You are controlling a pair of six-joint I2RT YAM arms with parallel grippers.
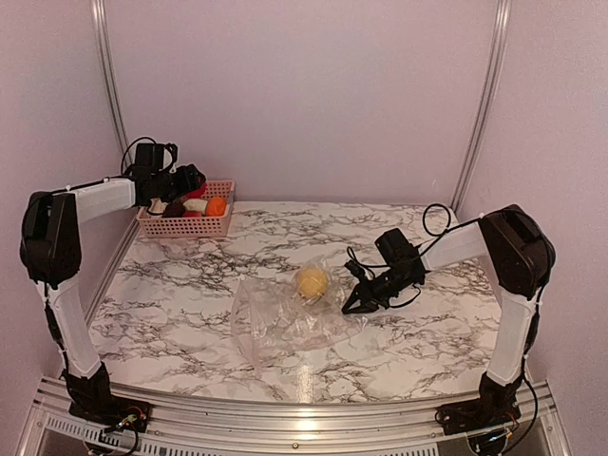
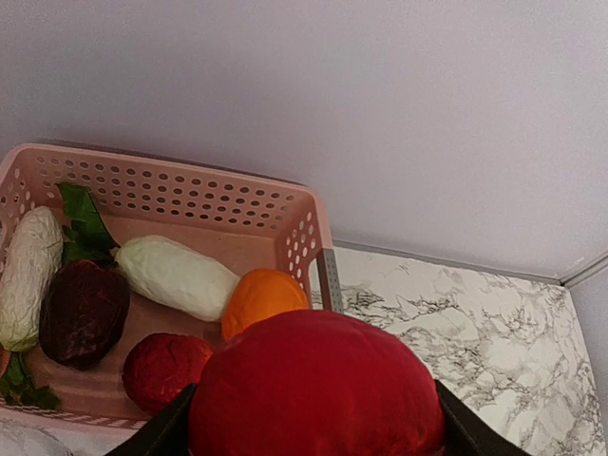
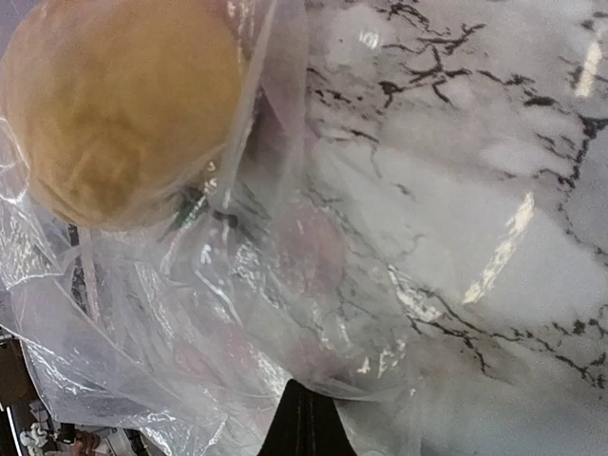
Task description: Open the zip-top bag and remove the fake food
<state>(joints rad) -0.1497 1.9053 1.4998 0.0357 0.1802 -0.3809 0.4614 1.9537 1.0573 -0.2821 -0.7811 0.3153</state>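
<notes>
From above, left gripper (image 1: 194, 180) hangs over pink basket (image 1: 185, 228), right gripper (image 1: 351, 305) pinches zip-top bag (image 1: 275, 328) on table (image 1: 190, 304); left wrist: clamped on red fake food (image 2: 313, 389), drop it low inside; right wrist: shut on plastic, yellow fruit (image 3: 123, 104) inside bag.

1. The red fake food (image 2: 316, 385) is cut by the bottom edge and hides the left hand (image 2: 313, 439) except two dark fingers (image 2: 463, 429).
2. The yellow fake food (image 3: 119, 104) is blurred behind the zip-top bag (image 3: 190, 313) and cut by the top edge.
3. The right hand (image 3: 306, 418) shows only as a dark sliver at the bottom edge.
</notes>
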